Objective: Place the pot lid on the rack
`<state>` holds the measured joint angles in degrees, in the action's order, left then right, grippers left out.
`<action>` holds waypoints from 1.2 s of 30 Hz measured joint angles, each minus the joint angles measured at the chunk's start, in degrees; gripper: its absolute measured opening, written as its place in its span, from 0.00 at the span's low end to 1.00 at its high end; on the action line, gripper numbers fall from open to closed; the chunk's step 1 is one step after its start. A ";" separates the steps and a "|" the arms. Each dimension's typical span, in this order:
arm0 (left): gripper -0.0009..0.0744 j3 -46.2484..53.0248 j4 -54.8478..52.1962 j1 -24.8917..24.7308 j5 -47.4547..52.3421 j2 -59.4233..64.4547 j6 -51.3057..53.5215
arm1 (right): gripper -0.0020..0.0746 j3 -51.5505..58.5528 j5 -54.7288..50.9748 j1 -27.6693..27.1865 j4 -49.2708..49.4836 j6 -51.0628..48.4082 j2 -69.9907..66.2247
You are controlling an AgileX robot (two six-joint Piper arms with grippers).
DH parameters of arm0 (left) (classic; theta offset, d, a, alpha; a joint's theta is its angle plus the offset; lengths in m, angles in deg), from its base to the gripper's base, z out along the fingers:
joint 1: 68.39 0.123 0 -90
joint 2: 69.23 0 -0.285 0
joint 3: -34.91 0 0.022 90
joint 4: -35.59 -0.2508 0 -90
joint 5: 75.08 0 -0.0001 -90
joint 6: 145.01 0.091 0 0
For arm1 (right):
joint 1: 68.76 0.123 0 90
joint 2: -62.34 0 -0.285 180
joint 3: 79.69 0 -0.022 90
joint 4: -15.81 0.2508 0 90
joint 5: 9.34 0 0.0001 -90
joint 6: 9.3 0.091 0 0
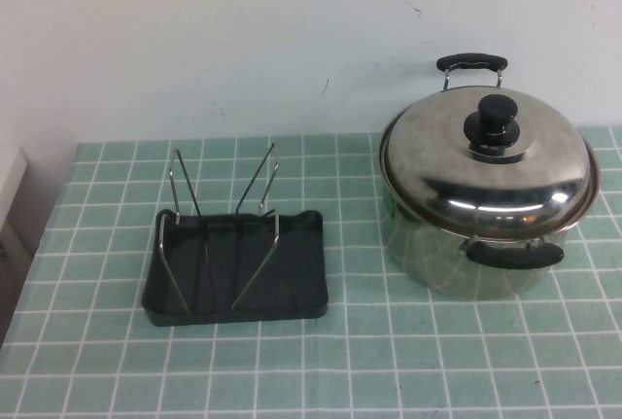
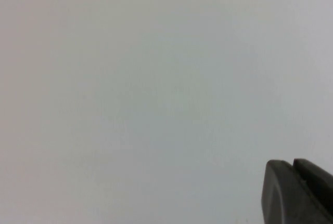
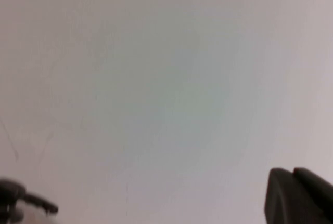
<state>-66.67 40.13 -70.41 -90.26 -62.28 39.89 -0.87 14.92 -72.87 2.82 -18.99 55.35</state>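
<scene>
The pot lid [image 1: 486,161] sits on the pot [image 1: 466,263] by the table's right edge; the rack [image 1: 236,265] stands left of centre. Left gripper [image 2: 299,193] and right gripper [image 3: 299,195] face a blank wall, away from the table; both are closed and empty.

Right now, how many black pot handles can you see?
2: far handle behind the lid, near handle below its front rim. Neither hand shows in the high view.

Even, soft light — glare streaks on the pot lid [image 1: 486,161]; wrist views washed-out, claw edges blurry.
</scene>
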 joint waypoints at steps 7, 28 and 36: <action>0.01 0.00 0.00 0.00 -10.52 0.00 -4.90 | 0.02 0.00 4.41 0.00 4.32 1.85 0.00; 0.01 -18.17 -3.88 0.00 -8.29 11.05 -15.21 | 0.02 -22.73 -9.32 0.00 -0.99 10.65 -23.29; 0.01 -18.39 -29.24 0.00 -21.10 20.60 -38.37 | 0.02 -26.80 20.78 0.00 -28.84 31.34 -52.82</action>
<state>-85.06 10.89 -70.41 -111.36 -41.68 1.52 -27.67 35.70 -72.87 -26.03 12.35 2.53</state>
